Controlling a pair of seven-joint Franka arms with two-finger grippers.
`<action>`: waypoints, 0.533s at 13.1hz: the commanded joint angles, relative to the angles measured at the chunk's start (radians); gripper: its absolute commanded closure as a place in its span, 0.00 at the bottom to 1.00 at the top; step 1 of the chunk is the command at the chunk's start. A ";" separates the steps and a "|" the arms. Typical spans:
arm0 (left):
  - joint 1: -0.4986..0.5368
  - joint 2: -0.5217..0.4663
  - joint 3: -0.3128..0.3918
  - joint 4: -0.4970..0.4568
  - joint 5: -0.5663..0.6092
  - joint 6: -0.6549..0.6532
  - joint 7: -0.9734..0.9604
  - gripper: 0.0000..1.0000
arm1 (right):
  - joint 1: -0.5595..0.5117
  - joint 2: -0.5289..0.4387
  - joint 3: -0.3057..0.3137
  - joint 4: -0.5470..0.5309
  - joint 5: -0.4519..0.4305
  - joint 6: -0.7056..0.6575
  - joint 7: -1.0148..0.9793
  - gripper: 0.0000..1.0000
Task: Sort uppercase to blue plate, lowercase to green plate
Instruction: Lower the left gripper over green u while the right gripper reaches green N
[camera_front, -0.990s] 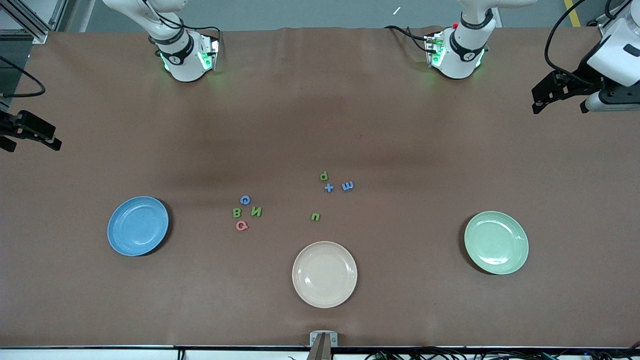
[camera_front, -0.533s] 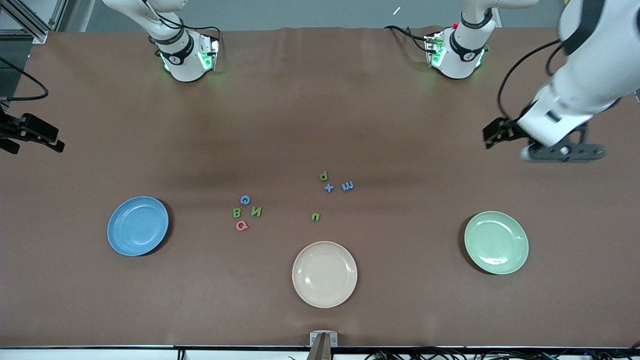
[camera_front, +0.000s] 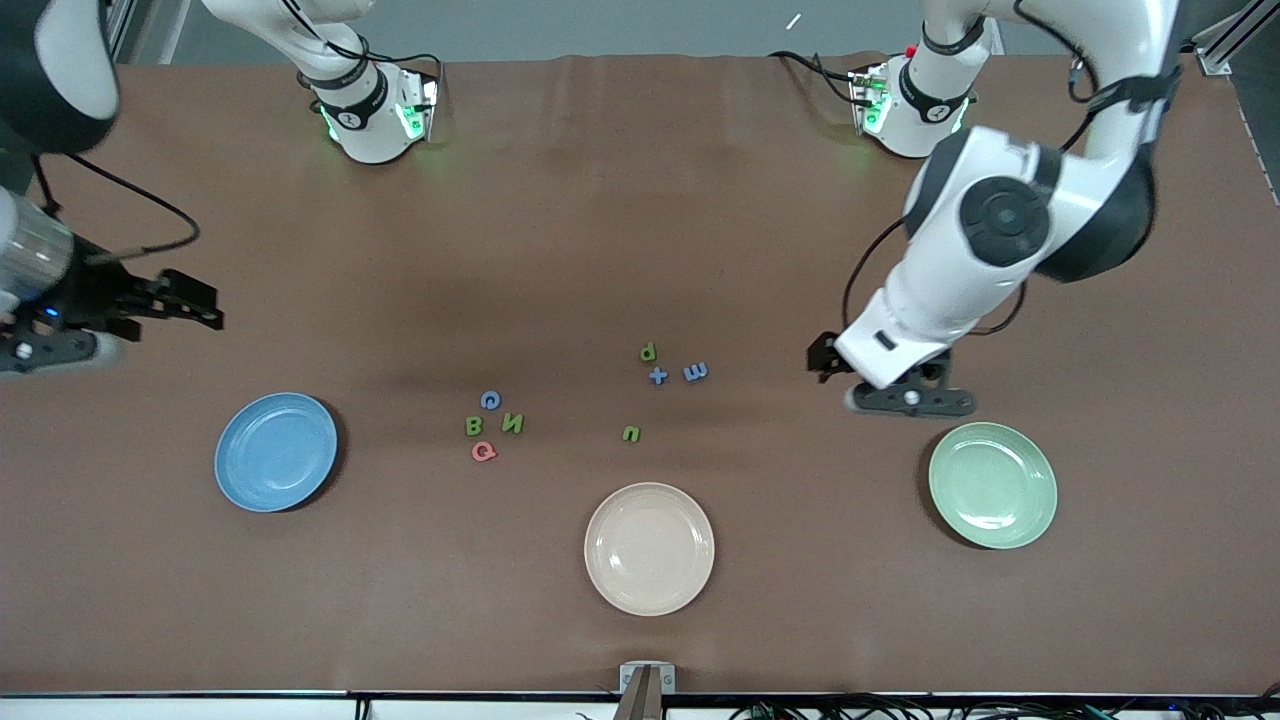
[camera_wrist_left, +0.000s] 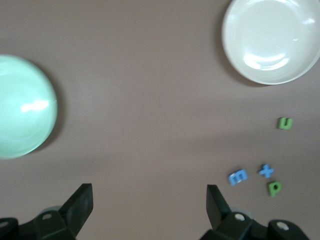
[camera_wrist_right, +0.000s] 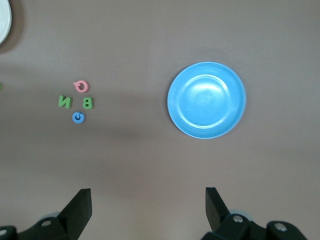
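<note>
Left gripper, jaws spread, hovers over bare table between the lowercase and green plate.

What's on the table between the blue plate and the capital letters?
Nothing: bare brown table between the blue plate and the capital letters, seen in the front view.

robotics lab, two arm bases bolted to a brown-covered table, aluminium framing, loose cables

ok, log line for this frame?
letters: unsorted on table | plates: bare | left gripper: open, beside green plate | right gripper: open, near blue plate
</note>
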 joint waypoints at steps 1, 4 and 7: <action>-0.069 0.138 0.007 0.129 0.017 0.031 -0.004 0.01 | 0.071 0.061 -0.006 0.006 0.011 0.025 0.097 0.00; -0.142 0.303 0.011 0.281 0.028 0.059 -0.011 0.12 | 0.148 0.128 -0.006 0.001 0.014 0.074 0.326 0.00; -0.205 0.393 0.018 0.289 0.028 0.236 -0.097 0.20 | 0.219 0.177 -0.006 -0.006 0.023 0.131 0.490 0.00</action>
